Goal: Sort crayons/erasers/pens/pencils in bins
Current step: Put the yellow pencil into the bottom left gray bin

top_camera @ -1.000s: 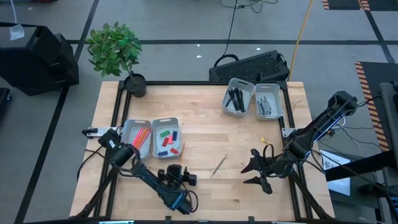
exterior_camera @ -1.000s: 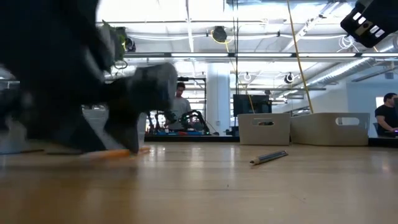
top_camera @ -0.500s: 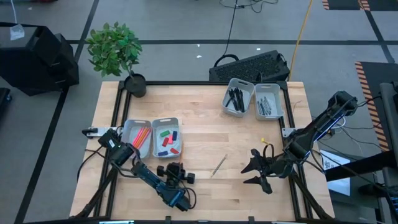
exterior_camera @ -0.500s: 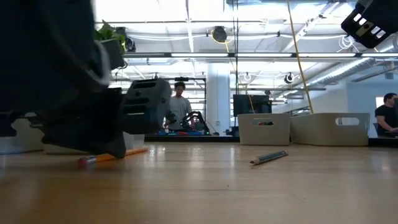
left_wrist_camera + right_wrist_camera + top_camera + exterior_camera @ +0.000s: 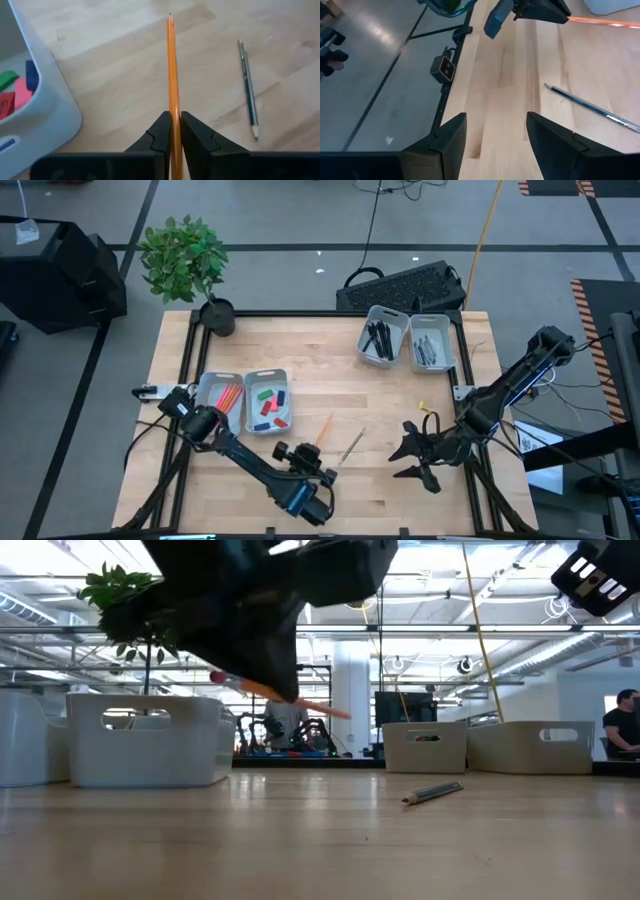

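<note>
Now the left gripper (image 5: 172,131) pinches an orange pencil (image 5: 171,75) tight, up off the table (image 5: 400,395) near its front edge. The pencil sticks straight out past the fingers, tip toward the far right corner. The right gripper (image 5: 496,131) waits half open by the right edge.

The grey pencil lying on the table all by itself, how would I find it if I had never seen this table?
Start at the wooden table and go to its near middle, between the two arms. The grey pencil lies flat on the bare wood there, in no bin. Next to it the left claw holds an orange pencil up off the table; the grey one is dark, thin and nobody is touching it.
</note>
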Available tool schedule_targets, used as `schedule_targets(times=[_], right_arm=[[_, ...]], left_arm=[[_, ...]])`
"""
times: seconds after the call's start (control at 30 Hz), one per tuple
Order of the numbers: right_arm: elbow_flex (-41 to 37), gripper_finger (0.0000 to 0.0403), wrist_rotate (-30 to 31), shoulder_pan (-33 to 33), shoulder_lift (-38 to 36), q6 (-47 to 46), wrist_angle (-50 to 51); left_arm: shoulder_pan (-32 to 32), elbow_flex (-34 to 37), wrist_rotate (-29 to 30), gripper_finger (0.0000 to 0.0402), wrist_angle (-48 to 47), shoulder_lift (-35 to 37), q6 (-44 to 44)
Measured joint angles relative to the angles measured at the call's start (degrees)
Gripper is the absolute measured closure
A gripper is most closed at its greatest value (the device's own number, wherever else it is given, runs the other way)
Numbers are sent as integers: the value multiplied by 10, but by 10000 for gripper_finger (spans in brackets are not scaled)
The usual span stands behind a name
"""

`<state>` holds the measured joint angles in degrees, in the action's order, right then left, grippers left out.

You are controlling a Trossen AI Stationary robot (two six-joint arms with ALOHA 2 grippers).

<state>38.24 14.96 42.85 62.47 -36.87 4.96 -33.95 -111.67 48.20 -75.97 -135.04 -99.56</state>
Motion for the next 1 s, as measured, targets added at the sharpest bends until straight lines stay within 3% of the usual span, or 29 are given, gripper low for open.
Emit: schedule_targets(times=[0.23, 0.6, 0.83, 1.0], right_arm=[[0, 202, -17, 1, 0, -4, -2], [0, 202, -18, 4, 0, -10, -4], [0, 202, -18, 4, 0, -10, -5], [0, 202, -18, 4, 0, -10, -5]], left_arm=[[7, -2, 16, 367, 2, 0, -4], [7, -2, -6, 400, 0, 1, -41], [10, -2, -18, 399, 5, 1, -31], [26, 19, -38, 379, 67, 2, -12]])
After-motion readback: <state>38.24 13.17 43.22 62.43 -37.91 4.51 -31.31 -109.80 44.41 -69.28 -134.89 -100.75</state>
